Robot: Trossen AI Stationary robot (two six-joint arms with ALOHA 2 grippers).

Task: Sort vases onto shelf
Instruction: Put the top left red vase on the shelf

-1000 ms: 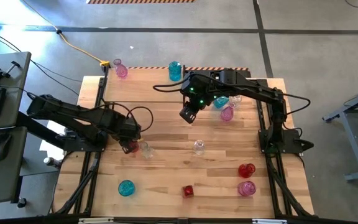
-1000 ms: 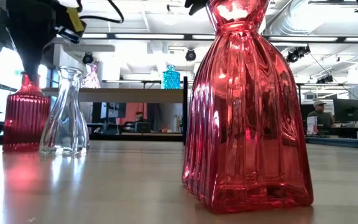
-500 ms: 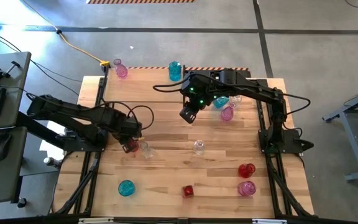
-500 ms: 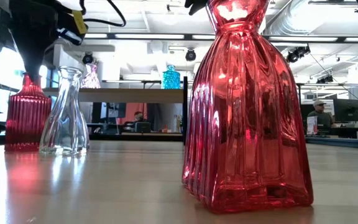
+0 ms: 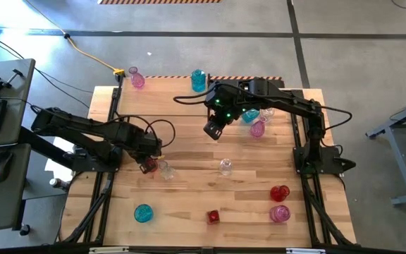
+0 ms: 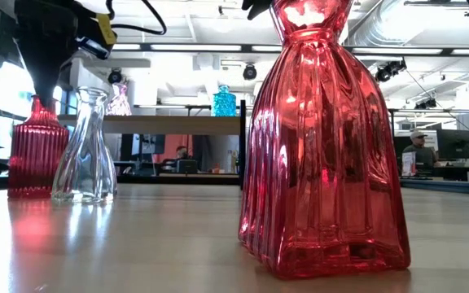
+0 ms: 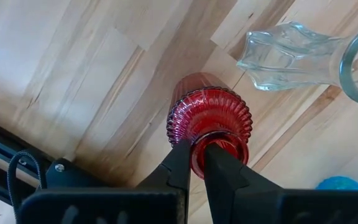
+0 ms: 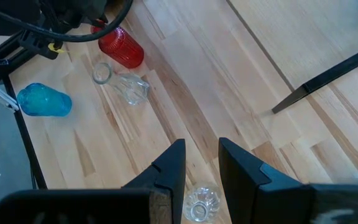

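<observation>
My left gripper (image 5: 146,162) points down at the table's left side, shut on a ribbed red vase (image 7: 210,121) that stands on the tabletop (image 6: 35,150). A clear vase (image 5: 166,169) stands right beside it. My right gripper (image 5: 212,129) hangs open above the table's middle with nothing between its fingers; another clear vase (image 8: 201,202) stands below it. The shelf (image 5: 168,92) at the far side carries a pink vase (image 5: 137,79) and a teal vase (image 5: 199,80); more vases (image 5: 254,120) sit under the right arm. My left gripper pinches the red vase's rim (image 7: 194,155) between its two fingers, one finger outside the neck and the other over the mouth, apparently inside it. The fingers come from above, pointing down. The vase stands upright with its base on the tabletop.
On the near half of the tabletop stand a teal vase (image 5: 143,212), a red vase (image 5: 213,216), another red vase (image 5: 280,192) and a pink vase (image 5: 280,213). A black shelf leg (image 8: 328,78) stands near my right gripper. People sit in the room beyond the table.
</observation>
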